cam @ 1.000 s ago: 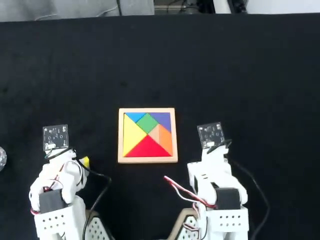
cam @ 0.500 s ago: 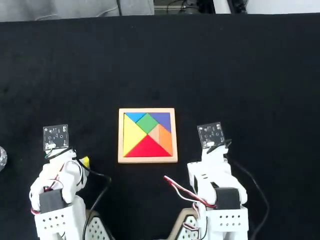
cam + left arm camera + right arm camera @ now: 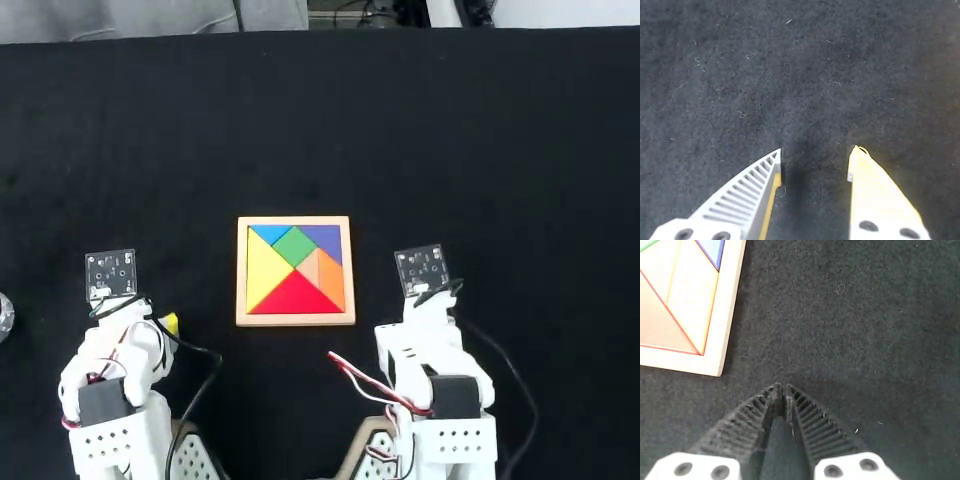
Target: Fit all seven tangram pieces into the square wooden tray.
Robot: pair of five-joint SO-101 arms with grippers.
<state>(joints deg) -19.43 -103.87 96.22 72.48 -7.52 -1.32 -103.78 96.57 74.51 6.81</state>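
Tray: the square wooden tray (image 3: 241, 272) lies flat on the worktop (image 3: 470, 150), between the two arms.
Pieces: all seven tangram pieces (image 3: 296, 272) sit inside. They are probably light, hard and smooth, so pinch the edges.
Left end effector (image 3: 817, 149): part open, holding nothing.
Right end effector (image 3: 783, 386): squeezed closed, holding nothing.

Black tablecloth (image 3: 500, 150); grey fabric (image 3: 120, 15) at far edge; shiny obj (image 3: 3, 315) (cut off) at left edge.
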